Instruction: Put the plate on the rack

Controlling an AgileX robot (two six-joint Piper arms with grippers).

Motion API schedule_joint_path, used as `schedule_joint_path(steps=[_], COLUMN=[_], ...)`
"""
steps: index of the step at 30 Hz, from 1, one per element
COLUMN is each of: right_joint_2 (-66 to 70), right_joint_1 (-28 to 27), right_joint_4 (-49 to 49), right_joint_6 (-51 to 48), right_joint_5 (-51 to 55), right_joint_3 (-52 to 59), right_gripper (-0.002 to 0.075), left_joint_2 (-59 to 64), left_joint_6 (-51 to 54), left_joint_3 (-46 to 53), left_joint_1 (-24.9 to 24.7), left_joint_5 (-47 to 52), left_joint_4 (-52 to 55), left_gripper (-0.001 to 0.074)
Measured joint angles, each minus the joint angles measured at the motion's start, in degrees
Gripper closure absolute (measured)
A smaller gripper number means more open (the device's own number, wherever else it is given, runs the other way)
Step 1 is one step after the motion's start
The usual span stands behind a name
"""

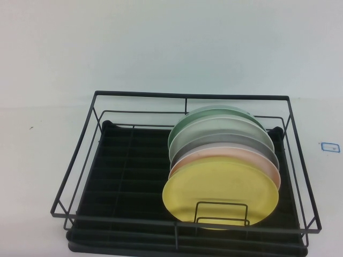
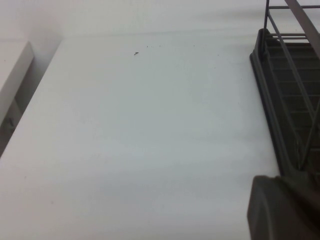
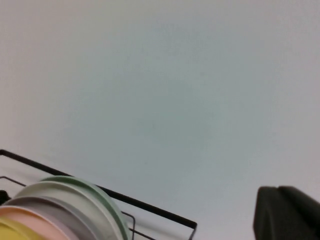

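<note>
The yellow plate (image 1: 221, 195) stands on edge in the black wire rack (image 1: 139, 97), at the front of a row of plates and behind the small wire loop (image 1: 222, 213). Nothing holds it. Neither gripper shows in the high view. A dark part of my left gripper (image 2: 285, 210) shows in the left wrist view, over the white table beside the rack's left edge (image 2: 285, 85). A dark part of my right gripper (image 3: 287, 215) shows in the right wrist view, off to the side of the rack's wire (image 3: 150, 207). A sliver of the yellow plate (image 3: 6, 234) shows there too.
Behind the yellow plate stand a pale pink plate (image 1: 230, 155), grey plates (image 1: 236, 140) and a green plate (image 1: 214, 113). The rack's left half holds no plates. A small blue-edged mark (image 1: 330, 146) lies on the table at the right. The table's left edge (image 2: 30, 100) shows.
</note>
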Motion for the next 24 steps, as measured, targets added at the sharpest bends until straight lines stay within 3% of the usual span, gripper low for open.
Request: schedule_joint_path(steps=[2,4,7,9,13,19,24], right_joint_2=[0.0,-0.8,-3.0,-5.0,-9.2,-18.3,-19.0], right_joint_1=[0.0,-0.8,-4.7,-9.2,-18.6,-29.8,-32.6], right_joint_4=[0.0,-4.6,-27.3,-46.4,-71.6,-86.3,-90.9], right_joint_6=[0.2,7.3,33.3,55.6,84.1,94.9,96.2], right_joint_5=[1.8,3.1,7.6,12.6,21.2,29.3,31.3], right_joint_3=[0.0,0.3,1.8,3.9,11.4,20.3,20.5], right_gripper=[0.0728,0.0728,0.0728,0.0728,0.0728,0.0728,0.0728], left_joint_2=[0.0,0.0,0.0,0.0,0.0,0.1,0.1], left_joint_6=[0.0,0.0,0.0,0.0,0.0,0.0,0.0], left_joint_3=[0.0,0.0,0.0,0.0,0.0,0.0,0.0], left_joint_1=[0.0,0.0,0.0,0.0,0.0,0.0,0.0], left_joint_5=[0.0,0.0,0.0,0.0,0.0,-0.1,-0.1], left_joint_4=[0.0,0.0,0.0,0.0,0.0,0.0,-0.2], left_gripper=[0.0734,0.0734,0.0734,0.0734,0.0734,0.0734,0.0734])
